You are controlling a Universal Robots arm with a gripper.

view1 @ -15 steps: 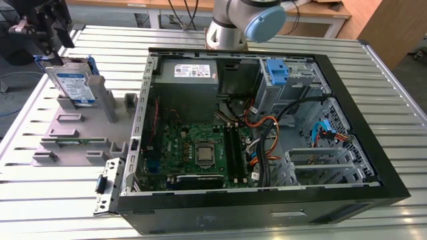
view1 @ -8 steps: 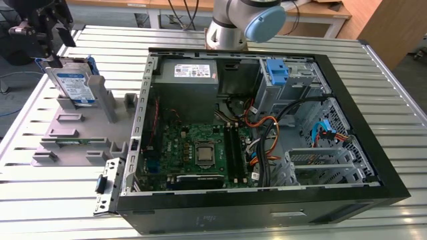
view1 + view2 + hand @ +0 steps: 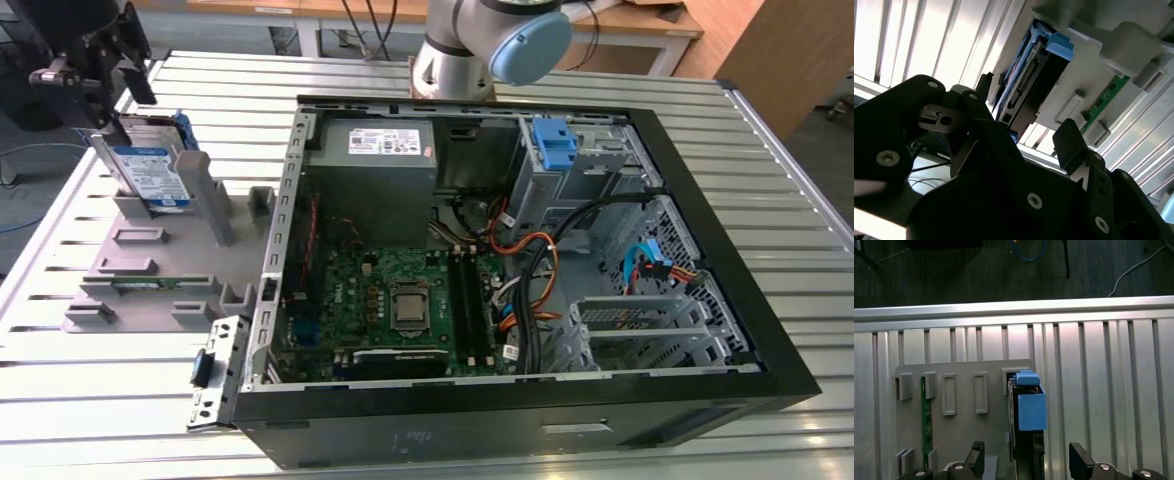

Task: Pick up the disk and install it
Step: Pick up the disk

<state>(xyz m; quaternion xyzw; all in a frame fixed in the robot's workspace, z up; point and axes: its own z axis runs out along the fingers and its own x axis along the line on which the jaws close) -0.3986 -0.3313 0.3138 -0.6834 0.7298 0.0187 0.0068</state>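
Observation:
The disk, silver with a white-and-blue label and blue side rails, stands on edge in a slot of the grey holder at the exterior view's left, outside the computer case. My gripper hangs just above its upper end. In the first wrist view the gripper is open, and its two black fingers stand apart on either side of the disk without touching it. The second wrist view shows the same straddle, with the disk beyond the fingers.
The open computer case lies at the exterior view's centre and right, with motherboard, cables, a grey power-supply box and a blue latch at the drive bay. A green memory stick sits in the holder. The arm's base stands behind the case.

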